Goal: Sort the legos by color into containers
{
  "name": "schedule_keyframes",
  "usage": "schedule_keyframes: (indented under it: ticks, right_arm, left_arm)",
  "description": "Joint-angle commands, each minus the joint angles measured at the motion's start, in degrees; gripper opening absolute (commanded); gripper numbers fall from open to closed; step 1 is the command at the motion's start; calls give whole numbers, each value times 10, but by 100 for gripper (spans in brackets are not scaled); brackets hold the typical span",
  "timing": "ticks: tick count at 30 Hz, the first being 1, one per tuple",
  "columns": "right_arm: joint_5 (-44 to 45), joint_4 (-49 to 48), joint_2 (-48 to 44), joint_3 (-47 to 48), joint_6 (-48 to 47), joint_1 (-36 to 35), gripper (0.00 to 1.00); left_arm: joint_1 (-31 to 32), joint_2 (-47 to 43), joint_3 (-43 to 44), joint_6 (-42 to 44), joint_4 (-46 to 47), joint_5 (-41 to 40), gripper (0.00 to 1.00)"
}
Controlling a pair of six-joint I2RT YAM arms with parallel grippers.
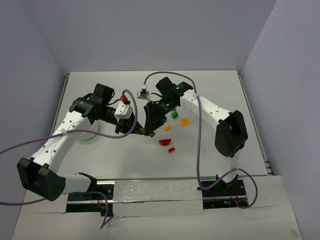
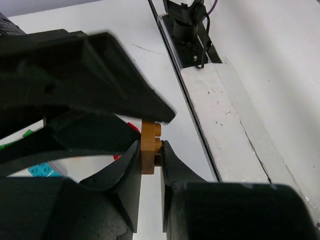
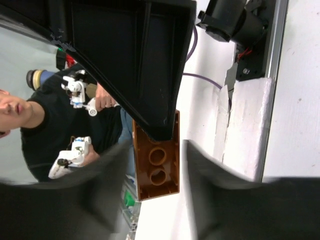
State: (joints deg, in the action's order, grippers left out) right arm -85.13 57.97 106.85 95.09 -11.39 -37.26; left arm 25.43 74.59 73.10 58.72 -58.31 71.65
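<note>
Top view: both arms bent inward. Left gripper (image 1: pixel 134 130) and right gripper (image 1: pixel 149 129) meet tip to tip at brown brick (image 1: pixel 143 132). Red legos (image 1: pixel 164 142), orange legos (image 1: pixel 168 127) and green lego (image 1: pixel 174 114) lie right of brick. White bowl (image 1: pixel 89 134) lies left of brick, mostly under left arm.

Left wrist: left fingers (image 2: pixel 125 172) clamp brick on both sides.

Right wrist: right fingers (image 3: pixel 220 195) spread, flanking brick, gap visible on one side.
</note>
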Motion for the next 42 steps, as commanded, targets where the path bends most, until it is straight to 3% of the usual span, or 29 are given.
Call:
schedule_keyframes:
  ticks: [1, 3, 4, 7, 10, 13, 14, 18, 20, 24, 26, 31, 34, 42]
  right_arm:
    - [-80, -29, -13, 5, 11, -6, 71]
    - [-79, -33, -14, 7, 16, 1, 96]
    - [-79, -30, -13, 10, 15, 7, 99]
    - [-61, -23, -9, 24, 5, 27, 100]
    - [44, -25, -20, 48, 8, 56, 100]
    - [168, -81, -49, 43, 61, 74, 100]
    - [174, -107, -62, 32, 64, 79, 100]
    - [359, -154, -107, 4, 95, 108, 100]
    - [431, -162, -120, -5, 87, 119, 100]
    - [526, -178, -162, -33, 52, 127, 100]
    - [540, -181, -173, -50, 45, 129, 100]
    - [546, -187, -187, -79, 29, 131, 100]
    - [549, -186, -184, -81, 23, 131, 100]
    - [551, -184, -175, -82, 9, 131, 100]
  left_arm:
    - [5, -21, -4, -69, 37, -12, 8]
    - [4, -37, -15, -107, 41, -22, 4]
    - [4, -44, -20, -127, 47, -29, 2]
    - [5, -74, -39, -184, 62, -57, 0]
    - [3, -103, -55, -308, 91, -140, 0]
    - [-23, -141, -67, -354, 76, -220, 0]
    - [-38, -142, -67, -368, 77, -236, 0]
    - [-170, -174, -84, -409, 78, -268, 0]
    - [-225, -159, -75, -450, 78, -326, 0]
    - [-359, -92, -16, -405, -7, -324, 0]
    - [-459, -54, 12, -347, -40, -299, 0]
    - [-599, 70, 127, -230, -165, -274, 0]
    - [-640, 140, 212, -217, -202, -285, 2]
    - [-656, 202, 244, -237, -138, -378, 10]
